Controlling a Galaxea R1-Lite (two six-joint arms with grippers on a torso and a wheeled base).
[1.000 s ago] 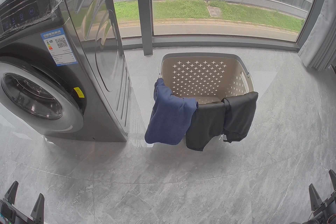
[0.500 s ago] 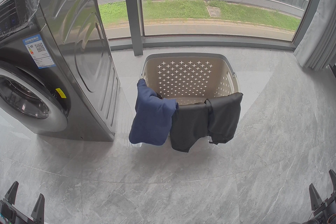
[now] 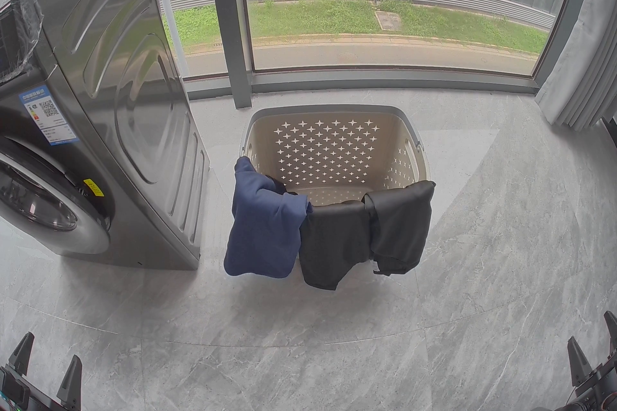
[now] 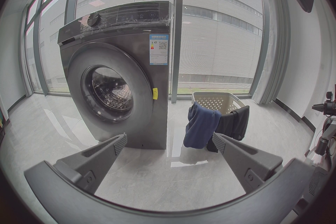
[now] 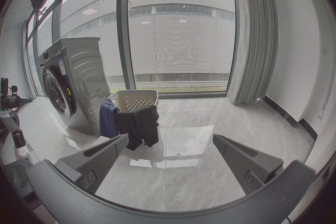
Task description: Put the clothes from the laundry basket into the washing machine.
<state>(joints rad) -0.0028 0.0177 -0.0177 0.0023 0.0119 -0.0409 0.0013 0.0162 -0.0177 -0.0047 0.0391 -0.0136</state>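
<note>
Floor (image 3: 321, 354); clothes (image 3: 334, 239) over basket (image 3: 334, 109), well ahead of left hand (image 3: 49, 349), right hand (image 3: 589, 329), both splayed.

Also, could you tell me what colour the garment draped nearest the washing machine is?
The garment is dark blue, clearest in the head view.

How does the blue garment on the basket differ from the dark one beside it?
Colour: the blue garment is navy, the dark garment near-black. Place: the blue garment hangs at the corner of the laundry basket nearer the washing machine; the dark garment covers the rest of the near rim. Shape: the blue garment falls as one flap, the dark garment as two overlapping flaps. Both drape over that rim, hanging outside.
</note>
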